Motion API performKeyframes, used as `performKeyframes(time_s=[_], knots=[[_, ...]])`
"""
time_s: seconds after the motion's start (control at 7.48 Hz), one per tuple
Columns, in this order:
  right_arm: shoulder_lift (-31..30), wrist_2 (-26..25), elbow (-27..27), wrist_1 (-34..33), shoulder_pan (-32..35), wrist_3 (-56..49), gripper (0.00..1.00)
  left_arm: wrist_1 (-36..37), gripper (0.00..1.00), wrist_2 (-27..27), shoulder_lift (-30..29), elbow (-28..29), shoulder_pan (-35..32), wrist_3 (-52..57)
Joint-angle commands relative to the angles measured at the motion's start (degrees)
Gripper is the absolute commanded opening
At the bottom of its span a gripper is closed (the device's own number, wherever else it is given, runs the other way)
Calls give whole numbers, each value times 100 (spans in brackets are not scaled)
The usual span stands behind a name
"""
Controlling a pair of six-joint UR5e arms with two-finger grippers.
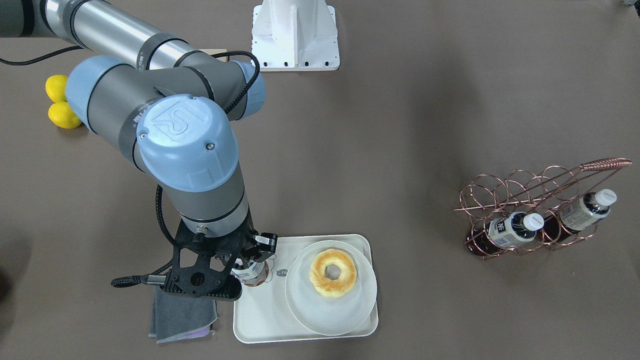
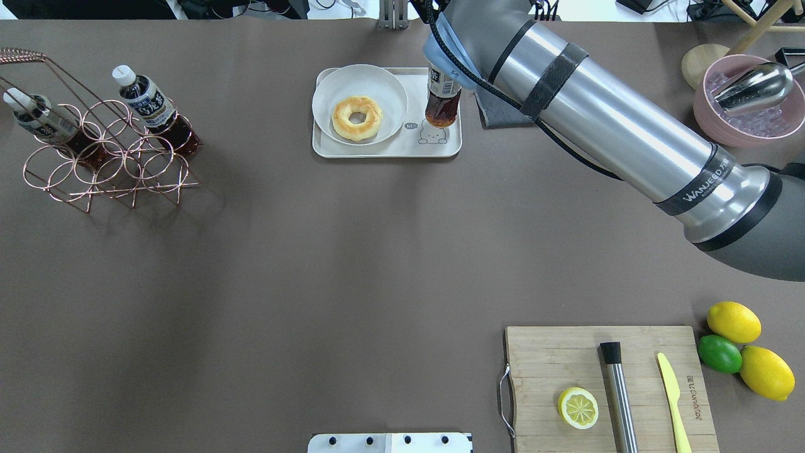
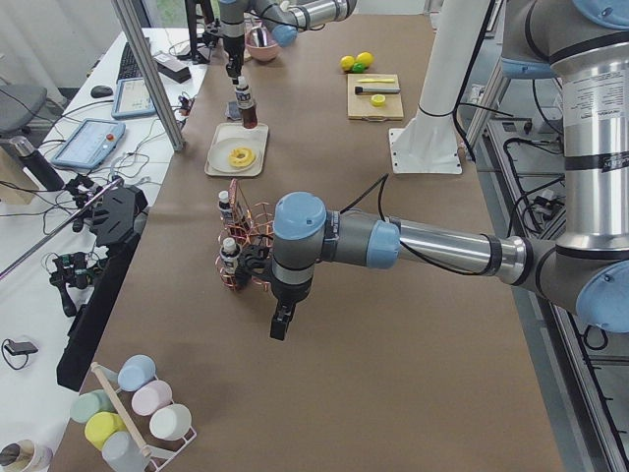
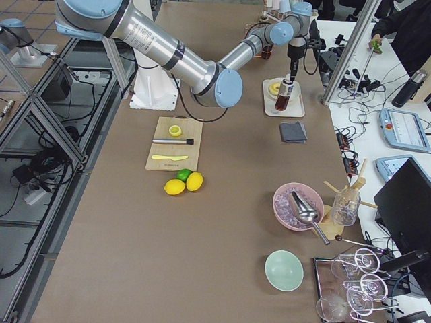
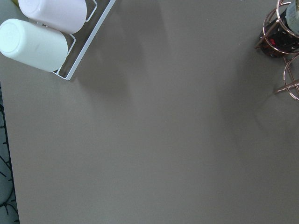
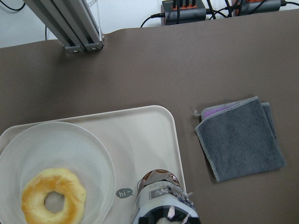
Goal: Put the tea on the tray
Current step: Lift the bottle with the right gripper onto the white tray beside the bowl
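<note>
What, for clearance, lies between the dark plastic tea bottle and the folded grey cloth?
Only the cream tray's raised rim and bare tabletop; right wrist view.

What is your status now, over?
Right gripper shut on tea, upright over tray. Left gripper near copper bottle rack, jaws unclear. Plate with doughnut alongside, not blocking.

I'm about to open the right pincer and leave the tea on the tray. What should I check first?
1. Grip: right pincer closed on top of the tea: ok.
2. The tea is inside the rim of the tray: ok.
3. The tea is apart from the plate: ok.
4. The tea is upright: ok.
5. Bottle base resting on the tray: cannot tell.
6. The left arm is away from the tray: ok.
</note>
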Motion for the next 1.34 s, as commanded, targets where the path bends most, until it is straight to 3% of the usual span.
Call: performKeyframes(time_s=[0.0,1.2], knots=[[27,-18,-298,384,-4,49,0,0,98,5,-75,80,0,0],[-44,-114,-307,472,-83,58,0,-9,98,5,-84,45,9,0]])
